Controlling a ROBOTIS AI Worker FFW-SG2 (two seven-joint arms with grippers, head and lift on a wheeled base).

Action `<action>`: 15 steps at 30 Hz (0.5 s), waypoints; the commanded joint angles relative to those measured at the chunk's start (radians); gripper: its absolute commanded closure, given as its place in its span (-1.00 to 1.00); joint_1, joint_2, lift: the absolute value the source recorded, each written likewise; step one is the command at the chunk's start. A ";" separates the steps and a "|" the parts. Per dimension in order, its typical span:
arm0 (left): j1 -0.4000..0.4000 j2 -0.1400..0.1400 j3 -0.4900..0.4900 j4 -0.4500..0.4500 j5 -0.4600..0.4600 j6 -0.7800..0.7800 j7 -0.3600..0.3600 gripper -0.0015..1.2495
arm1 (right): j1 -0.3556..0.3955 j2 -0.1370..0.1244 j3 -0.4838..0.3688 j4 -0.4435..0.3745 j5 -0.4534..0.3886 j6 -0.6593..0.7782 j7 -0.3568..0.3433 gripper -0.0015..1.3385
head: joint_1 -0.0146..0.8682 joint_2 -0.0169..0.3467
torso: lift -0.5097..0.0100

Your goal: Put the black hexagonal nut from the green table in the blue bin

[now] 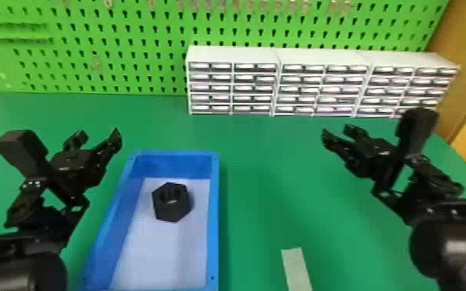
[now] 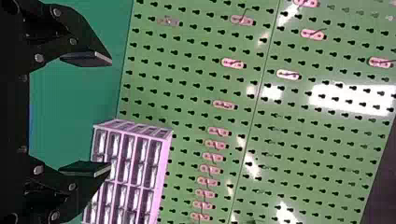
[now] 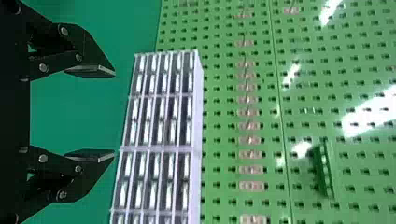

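Fingers [image 2: 88,58] parted and empty on your left gripper [image 1: 99,135]; same on your right gripper [image 3: 114,113], a wide gap between its tips. Black hexagonal nut [image 1: 171,209] is inside the blue bin [image 1: 213,216], hole facing up, toward the far end of the bin floor. Placing looks done, by my reading — no further grasp called for.

Risks from here: your left gripper is near the bin's left side, so a low or inward sweep could catch the rim and shove the bin, jarring the nut. Reaching back in for a needless adjustment could tip it. Push your right side too far forward and you may knock the white drawer units [image 1: 232,58] at the back of the tabletop [image 1: 259,162].

Pose: left arm [image 1: 19,267] in from the lower left, gripper raised, tips pointing forward and inward. Right arm [image 1: 453,232] in from the lower right, well apart from the bin, its tips also angled forward and in — roughly a mirrored, parked-looking stance.
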 commanded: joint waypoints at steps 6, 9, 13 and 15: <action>-0.008 0.000 0.001 0.004 0.006 0.000 0.000 -0.27 | 0.022 0.011 -0.108 -0.001 -0.044 0.001 0.017 -0.05 | 0.60 -0.86 | 0.59; -0.011 0.000 0.001 0.007 0.011 0.000 0.000 -0.27 | 0.022 0.005 -0.126 -0.001 -0.046 0.012 0.034 -0.05 | 0.60 -0.86 | 0.59; -0.011 0.000 0.004 0.010 0.020 0.000 0.000 -0.27 | 0.022 0.005 -0.159 0.001 -0.046 0.020 0.052 -0.05 | 0.60 -0.86 | 0.59; -0.012 0.000 0.006 0.012 0.020 0.000 0.000 -0.27 | 0.023 0.008 -0.175 0.003 -0.046 0.023 0.060 -0.05 | 0.60 -0.86 | 0.59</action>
